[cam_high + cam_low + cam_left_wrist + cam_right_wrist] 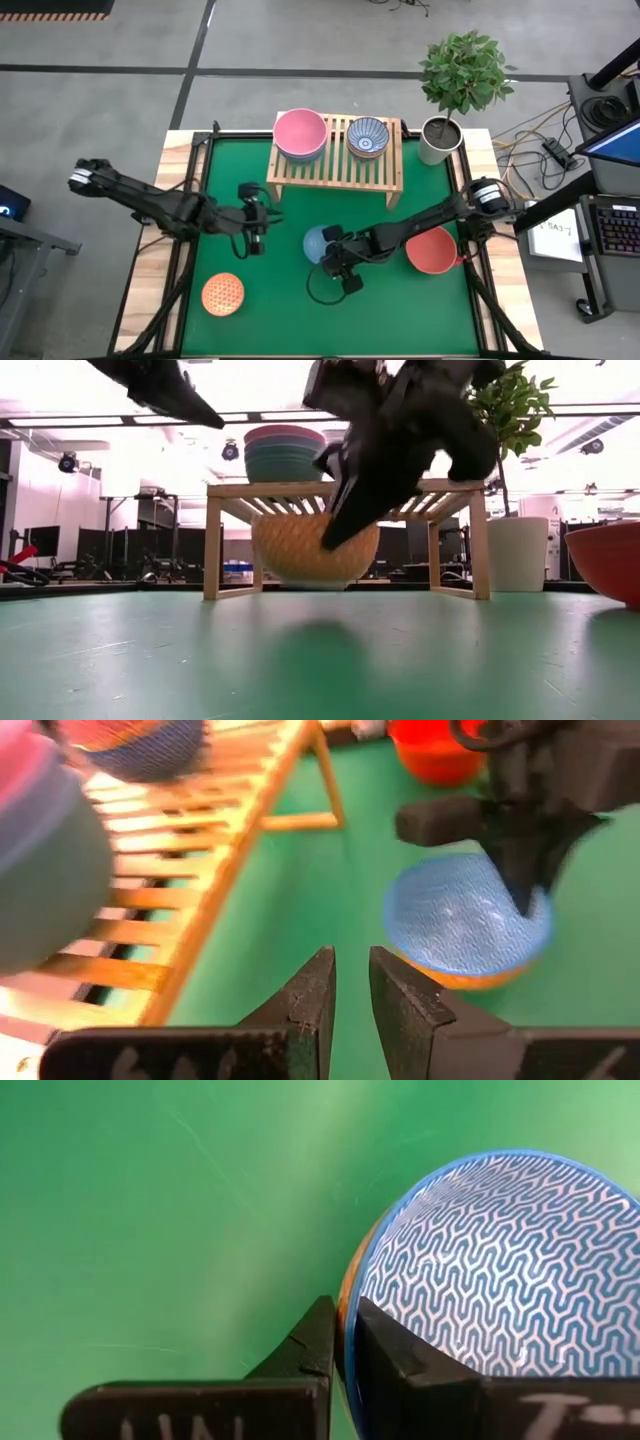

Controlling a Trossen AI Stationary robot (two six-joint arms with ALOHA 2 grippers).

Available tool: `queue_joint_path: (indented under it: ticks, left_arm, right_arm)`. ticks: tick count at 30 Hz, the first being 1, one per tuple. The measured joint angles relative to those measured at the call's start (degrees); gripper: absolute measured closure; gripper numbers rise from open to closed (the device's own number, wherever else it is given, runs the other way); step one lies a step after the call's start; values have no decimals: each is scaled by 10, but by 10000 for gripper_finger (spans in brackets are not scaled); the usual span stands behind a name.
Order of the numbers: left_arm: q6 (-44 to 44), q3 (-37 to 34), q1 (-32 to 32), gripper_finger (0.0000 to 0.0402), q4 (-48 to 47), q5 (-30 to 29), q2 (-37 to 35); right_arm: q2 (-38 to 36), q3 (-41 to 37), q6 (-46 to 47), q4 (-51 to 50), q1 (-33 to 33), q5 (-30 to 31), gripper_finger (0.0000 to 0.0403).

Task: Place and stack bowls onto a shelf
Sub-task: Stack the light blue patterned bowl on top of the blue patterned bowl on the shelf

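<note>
right pincer (342, 1342) clamping light blue bowl (500, 1270) rim, green mat (170, 1210)

The desk (300, 320) has a green mat bordered by pale wood planks. It stands on a grey concrete floor (120, 110) crossed by dark lines. At the far right corner a small leafy tree (463, 70) grows in a white pot (437, 142). Right of the desk lie cables (540, 150), a keyboard (622, 228) and a paper sheet (555, 240). Long ceiling lights (120, 422) brighten the room.
</note>
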Motion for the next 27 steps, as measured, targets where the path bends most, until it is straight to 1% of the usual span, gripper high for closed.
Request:
queue_joint_path:
  ticks: [3, 6, 9, 11, 14, 18, 21, 24, 27]
  left_arm:
    - [-1, -43, 0, 354, 74, -11, -34]
    - [12, -67, 0, 354, 141, -10, -54]
    - [61, -68, 0, 354, 187, -10, -72]
    - [97, -62, 0, 354, 189, -10, -81]
    - [125, -40, 0, 354, 190, -19, -88]
    - [140, -14, 0, 354, 191, -45, -89]
    - [135, -11, 0, 354, 190, -48, -88]
    - [137, -20, 0, 354, 189, -48, -86]
    - [143, -25, 2, 354, 189, -63, -85]
  right_arm:
    - [-39, 0, 7, -31, 4, 0, 388]
    - [-96, 0, 20, -50, 6, 0, 388]
    - [-164, 0, 32, -68, 5, 7, 389]
    - [-210, 0, 28, -73, -1, 21, 389]
    - [-279, 0, 7, -76, -18, 48, 389]
    - [-360, 1, -17, -80, -64, 71, 390]
    - [-400, 1, -37, -97, -117, 68, 390]
    - [-413, 23, -46, -140, -175, 39, 390]
    - [-402, 61, -57, -175, -213, 13, 390]
